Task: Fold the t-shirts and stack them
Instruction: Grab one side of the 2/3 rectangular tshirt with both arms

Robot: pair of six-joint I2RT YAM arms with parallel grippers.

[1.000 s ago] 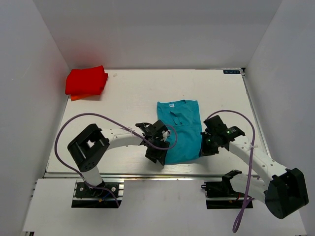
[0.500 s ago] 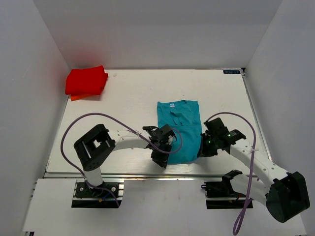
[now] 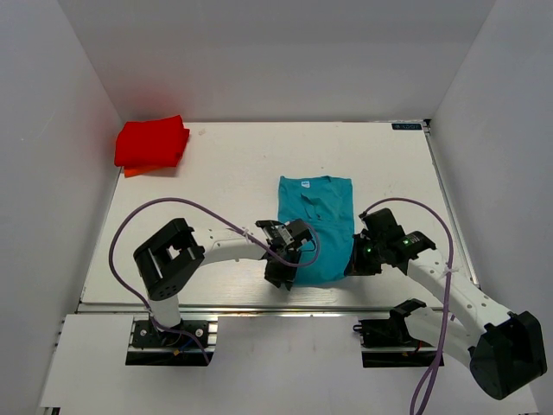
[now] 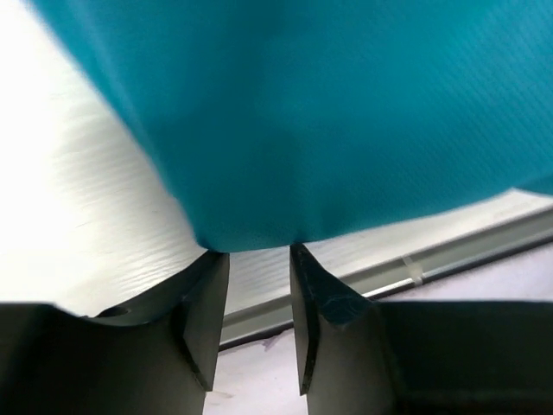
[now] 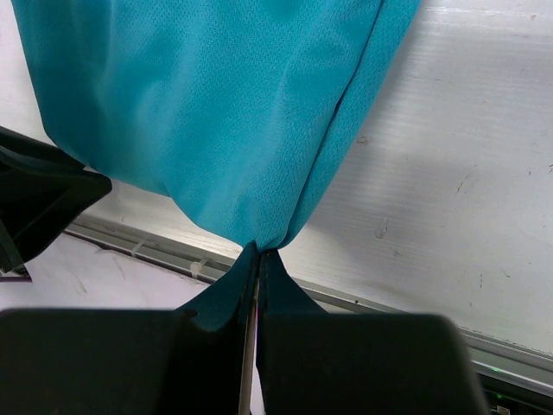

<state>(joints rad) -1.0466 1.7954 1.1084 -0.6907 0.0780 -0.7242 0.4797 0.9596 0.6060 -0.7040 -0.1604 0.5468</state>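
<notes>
**Top external.** Teal t-shirt: folded to a tall rectangle on the white tabletop, centre-right. Its near hem sits a little farther from the arms than a second ago, and its far edge has shifted slightly right. The pale neck label at the far end is too small to read. Red t-shirt: folded, far-left corner, unmoved. Left gripper: at the near-left corner of the teal shirt, moved slightly right. Right gripper: at the near-right corner. A dark tag on the far-right tabletop edge is illegible.

**Left wrist.** Left gripper: fingers a narrow gap apart, with the teal hem just beyond the tips. The cloth is raised off the tabletop, which the overhead view does not show.

**Right wrist.** Right gripper: fingers almost touching, pinching a gathered point of teal cloth.
</notes>
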